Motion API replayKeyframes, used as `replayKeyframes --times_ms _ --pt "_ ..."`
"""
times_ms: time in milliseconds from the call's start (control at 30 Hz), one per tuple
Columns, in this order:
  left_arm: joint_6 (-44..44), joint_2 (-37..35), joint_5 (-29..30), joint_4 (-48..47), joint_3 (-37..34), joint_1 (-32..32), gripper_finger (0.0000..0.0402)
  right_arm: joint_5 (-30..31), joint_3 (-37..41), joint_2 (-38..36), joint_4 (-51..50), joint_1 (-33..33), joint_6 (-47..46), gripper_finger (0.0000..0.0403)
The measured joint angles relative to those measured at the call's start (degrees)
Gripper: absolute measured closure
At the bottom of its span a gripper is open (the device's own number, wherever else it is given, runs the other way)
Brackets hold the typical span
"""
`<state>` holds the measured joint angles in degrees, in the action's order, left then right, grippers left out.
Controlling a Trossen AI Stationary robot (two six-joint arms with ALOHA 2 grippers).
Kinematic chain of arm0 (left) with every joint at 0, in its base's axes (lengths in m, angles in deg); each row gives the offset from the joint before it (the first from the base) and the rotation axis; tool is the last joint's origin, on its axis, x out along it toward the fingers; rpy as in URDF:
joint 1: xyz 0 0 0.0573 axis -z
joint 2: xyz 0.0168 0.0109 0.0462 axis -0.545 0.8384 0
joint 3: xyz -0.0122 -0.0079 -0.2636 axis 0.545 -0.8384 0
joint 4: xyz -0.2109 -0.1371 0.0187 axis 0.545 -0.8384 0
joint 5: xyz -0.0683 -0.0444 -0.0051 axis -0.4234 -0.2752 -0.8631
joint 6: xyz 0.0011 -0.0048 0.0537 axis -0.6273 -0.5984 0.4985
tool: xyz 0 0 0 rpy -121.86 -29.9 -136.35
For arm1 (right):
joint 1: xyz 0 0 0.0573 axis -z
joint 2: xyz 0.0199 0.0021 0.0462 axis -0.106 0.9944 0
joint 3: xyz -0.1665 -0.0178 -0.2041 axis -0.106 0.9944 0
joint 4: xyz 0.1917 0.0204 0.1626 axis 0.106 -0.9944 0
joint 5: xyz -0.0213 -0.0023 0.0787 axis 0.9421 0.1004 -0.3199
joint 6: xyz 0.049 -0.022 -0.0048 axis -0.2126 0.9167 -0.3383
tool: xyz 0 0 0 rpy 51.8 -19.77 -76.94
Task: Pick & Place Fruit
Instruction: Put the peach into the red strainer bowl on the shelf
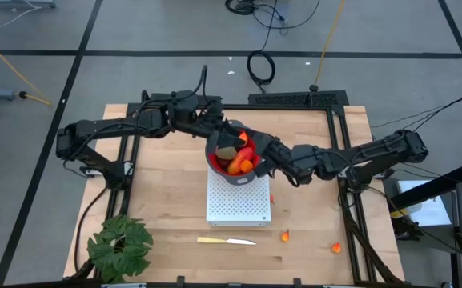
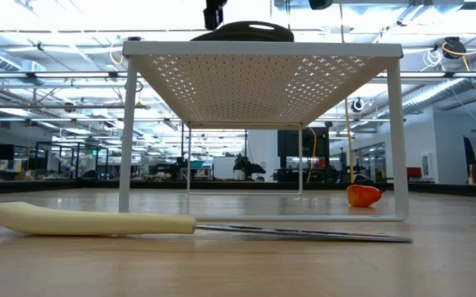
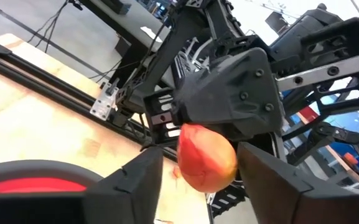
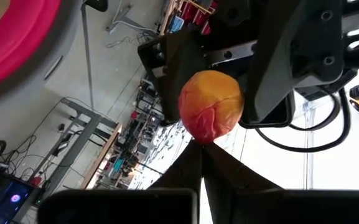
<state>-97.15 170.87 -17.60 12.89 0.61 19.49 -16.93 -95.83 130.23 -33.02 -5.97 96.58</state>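
A red-orange fruit (image 3: 207, 158) (image 4: 210, 106) hangs in the air between both grippers, above the bowl. My right gripper (image 4: 201, 152) is shut on its tip. My left gripper (image 3: 207, 186) is open, one finger on either side of the fruit; I cannot tell whether they touch it. In the high view the two grippers meet over the dark bowl (image 1: 214, 160), which stands on the white perforated rack (image 1: 239, 204). Orange-red pieces (image 1: 245, 164) and an olive-brown oval (image 1: 227, 151) lie in the bowl. Small orange bits (image 1: 285, 236) (image 1: 336, 248) lie on the table. My right gripper pinches the fruit's narrow end (image 4: 199, 138) between its two fingers, only at their free ends. The fruit is lifted clear and sticks out beyond the fingertips (image 4: 219, 167), toward my left gripper.
A pale yellow knife (image 1: 225, 240) (image 2: 89, 219) lies near the table's near edge, in front of the rack (image 2: 262, 58). A green plant (image 1: 120, 246) stands at the near left corner. One orange bit (image 2: 364, 195) lies near the rack's leg. The bowl's rim (image 3: 36, 169) shows below my left gripper.
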Motion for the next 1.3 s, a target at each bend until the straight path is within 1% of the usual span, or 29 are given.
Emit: replayKeyframes --times_ms 200,367,633,733,833,1033,1300 --pt "0.15 0.0 -0.21 0.03 0.0 0.0 0.0257 0.01 0.0 0.0 -0.01 0.46 -0.11 0.0403" --pt "0.15 0.0 -0.23 0.09 0.0 0.0 0.0285 0.03 0.0 0.0 -0.15 0.46 -0.14 0.0403" --pt "0.06 0.0 -0.22 0.09 0.0 0.0 0.0279 0.01 0.0 0.0 -0.15 0.46 -0.54 0.0403" --pt "0.18 0.0 -0.24 0.09 0.0 0.0 0.0279 -0.21 0.0 0.0 -0.15 0.46 -4.06 0.0396" --pt "0.3 -0.03 -0.43 0.09 0.0 0.01 0.0284 -1.28 0.0 -0.04 0.07 0.48 -8.72 0.0381" --pt "0.27 -0.04 -0.87 0.04 0.0 0.02 0.0284 -1.45 0.0 -0.04 0.26 0.38 -11.07 0.0343" --pt "0.39 -0.04 -0.86 -0.77 -0.02 0.02 0.028 -1.43 0.0 -0.04 0.22 0.37 -20.38 0.0298"
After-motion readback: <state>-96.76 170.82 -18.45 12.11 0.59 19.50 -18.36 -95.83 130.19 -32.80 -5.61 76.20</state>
